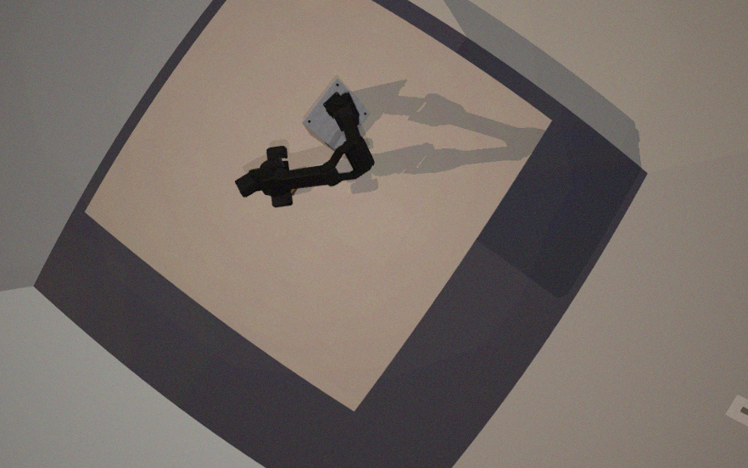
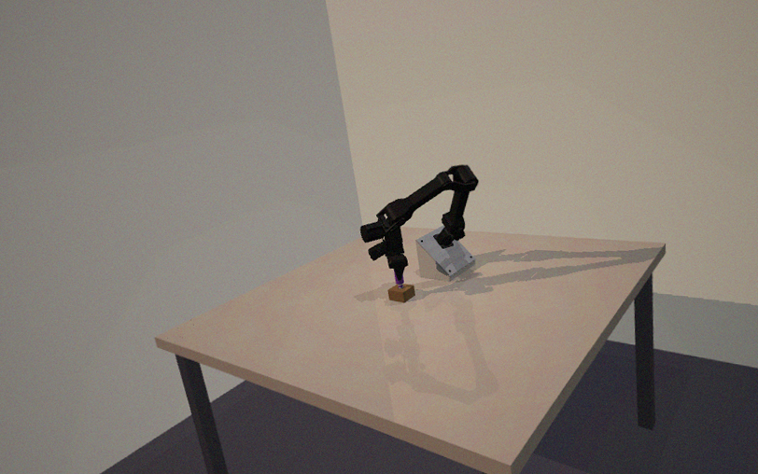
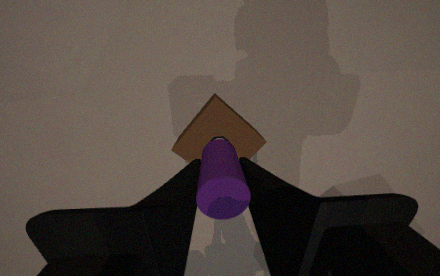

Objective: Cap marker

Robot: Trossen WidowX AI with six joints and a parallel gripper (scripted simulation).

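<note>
My gripper (image 2: 398,273) (image 3: 220,163) is shut on the purple cap (image 2: 399,280) (image 3: 223,172) and points down above the holder block. The cap is upright, closed end up, low over the marker (image 2: 400,287) (image 3: 219,138). Only a small pale and dark bit of the marker shows past the cap's lower end. The cap surrounds or covers its upper part; how far down it sits cannot be told. The brown holder block (image 2: 401,293) (image 3: 215,117) stands on the table (image 2: 302,339). In the top view the arm hides the cap and nearly all of the block.
The arm's grey slanted base mount (image 1: 320,122) (image 2: 462,260) stands behind the holder block. The arm (image 1: 309,176) (image 2: 421,197) reaches from it over the block. Arm shadows lie on the table.
</note>
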